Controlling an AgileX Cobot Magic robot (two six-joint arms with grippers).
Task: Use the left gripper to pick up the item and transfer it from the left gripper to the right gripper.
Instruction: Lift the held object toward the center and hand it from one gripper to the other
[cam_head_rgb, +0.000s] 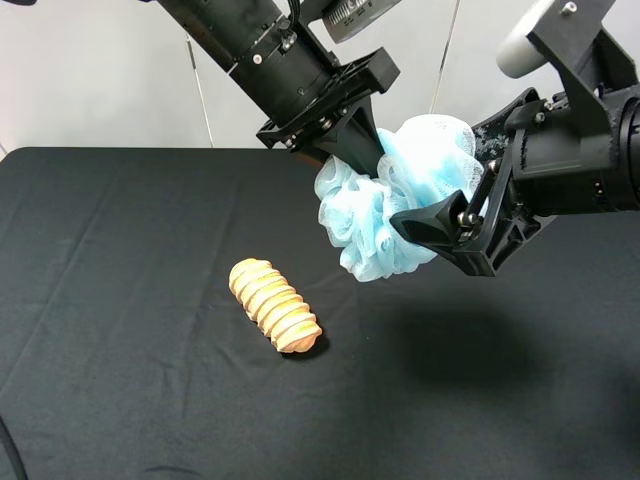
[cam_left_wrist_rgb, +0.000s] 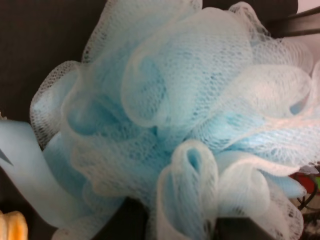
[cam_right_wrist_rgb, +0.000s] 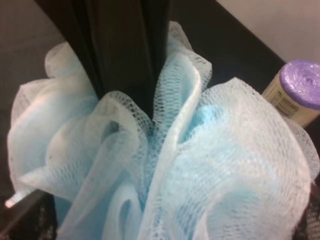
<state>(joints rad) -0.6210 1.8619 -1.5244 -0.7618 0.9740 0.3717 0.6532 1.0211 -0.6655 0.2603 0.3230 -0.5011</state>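
The item (cam_head_rgb: 400, 200), a fluffy light-blue mesh pouf, hangs in the air above the black table. My left gripper (cam_head_rgb: 358, 152) comes down from the upper left and is shut on the pouf's top ruffles. Its black fingers (cam_right_wrist_rgb: 125, 45) bite into the mesh in the right wrist view. The pouf (cam_left_wrist_rgb: 190, 115) fills the left wrist view. My right gripper (cam_head_rgb: 445, 175) reaches in from the right with its jaws wide, one finger (cam_head_rgb: 425, 225) in front of the pouf and the other behind it. The pouf (cam_right_wrist_rgb: 200, 165) sits between these jaws, which stand open.
A ridged orange-tan oblong (cam_head_rgb: 275, 305) lies on the black cloth (cam_head_rgb: 120, 300), below and left of the pouf. A purple-capped canister (cam_right_wrist_rgb: 300, 90) shows behind the pouf in the right wrist view. A pale wall runs behind the table.
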